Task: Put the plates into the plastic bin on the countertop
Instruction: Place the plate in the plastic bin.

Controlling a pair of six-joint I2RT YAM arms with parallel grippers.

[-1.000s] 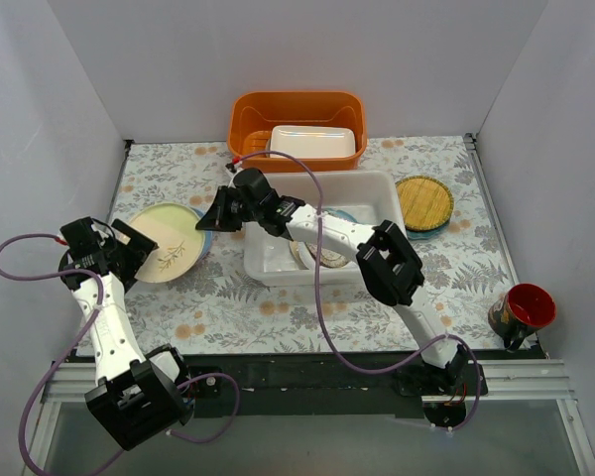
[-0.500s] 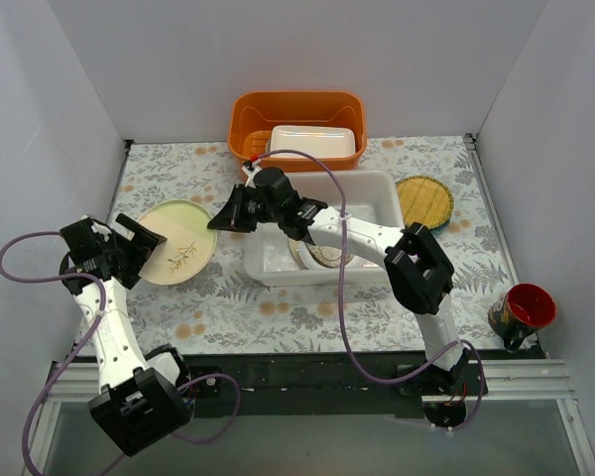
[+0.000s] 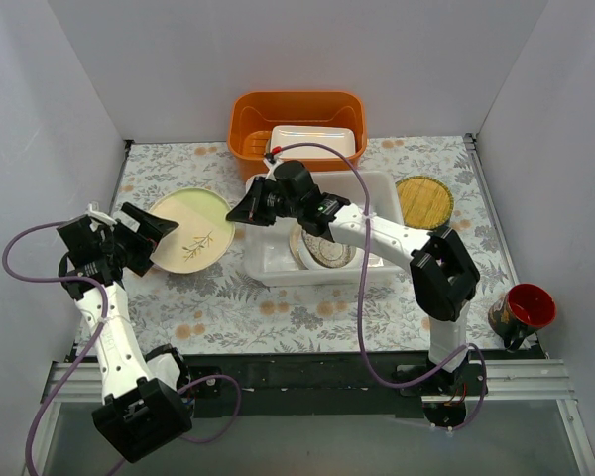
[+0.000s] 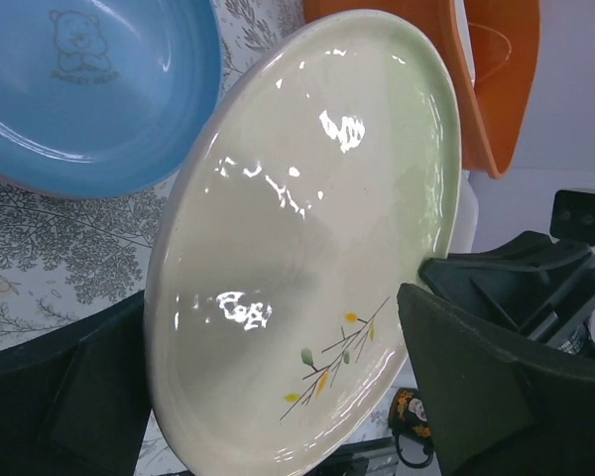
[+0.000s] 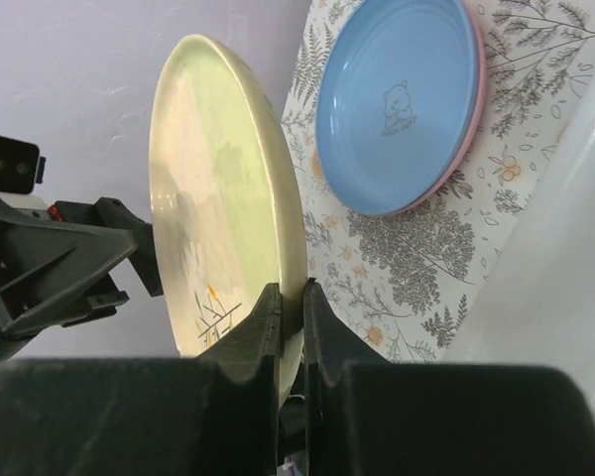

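Plate pinched in right claw, left claw spread wide around it

My right claw (image 3: pixel 236 213) (image 5: pixel 290 297) is nearly closed, its two fingers clamped on the rim of a pale cream-green plate (image 3: pixel 190 230) (image 4: pixel 297 248) (image 5: pixel 218 198) painted with a small twig. Through the right wrist camera I see the plate standing almost on edge, its rim running down between the fingertips.

My left claw (image 3: pixel 149 238) (image 4: pixel 278 392) is spread about as wide as it goes and grips nothing. The same plate sits between its two dark fingers, glazed face toward the left wrist camera. I cannot tell whether either finger touches the rim.

From above, the plate hangs tilted over the left part of the countertop (image 3: pixel 278 312), between the two claws. It is just left of the plastic bin (image 3: pixel 372 183) and outside it. Below it, flat on the leaf-printed cloth, lies a blue plate (image 4: pixel 89 79) (image 5: pixel 397 99) with a bear outline.

The bin stands mid-table with a brown-rimmed patterned plate (image 3: pixel 327 253) inside. Beside the bin's right end is a yellow woven plate (image 3: pixel 423 201). Behind the bin, an orange tub (image 3: pixel 297 111) holds a small white box (image 3: pixel 314 142).
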